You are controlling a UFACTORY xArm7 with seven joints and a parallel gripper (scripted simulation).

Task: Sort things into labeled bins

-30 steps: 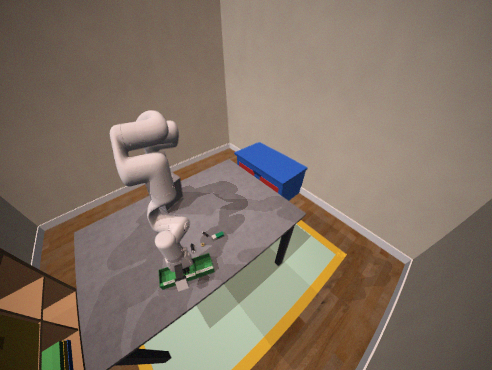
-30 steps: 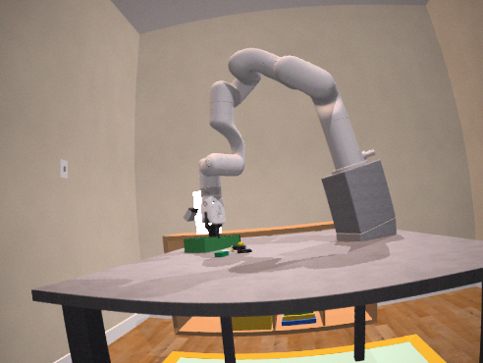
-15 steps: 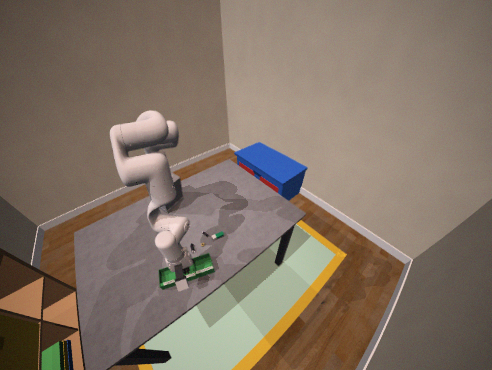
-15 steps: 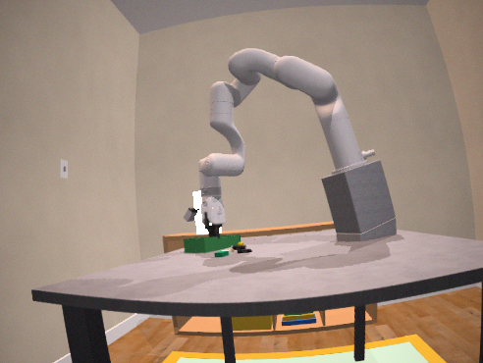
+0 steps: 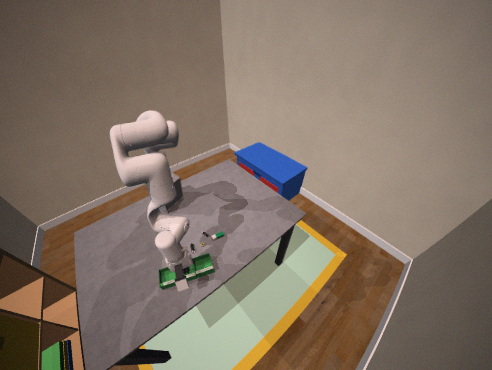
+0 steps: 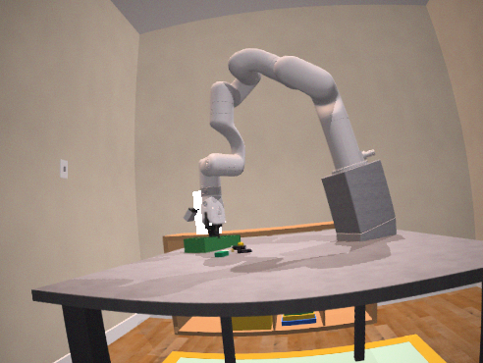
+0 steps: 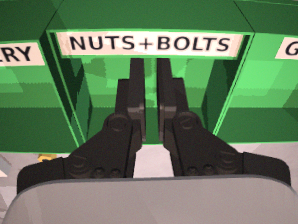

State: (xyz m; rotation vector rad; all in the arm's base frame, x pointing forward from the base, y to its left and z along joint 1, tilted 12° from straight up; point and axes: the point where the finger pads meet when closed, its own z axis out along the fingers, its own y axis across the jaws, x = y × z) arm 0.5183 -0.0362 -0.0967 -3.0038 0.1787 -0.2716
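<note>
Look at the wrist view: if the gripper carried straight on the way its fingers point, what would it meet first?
Probably the floor of the green bin's middle compartment, labelled NUTS+BOLTS; the shut gripper points into it, though depth is unclear.
</note>
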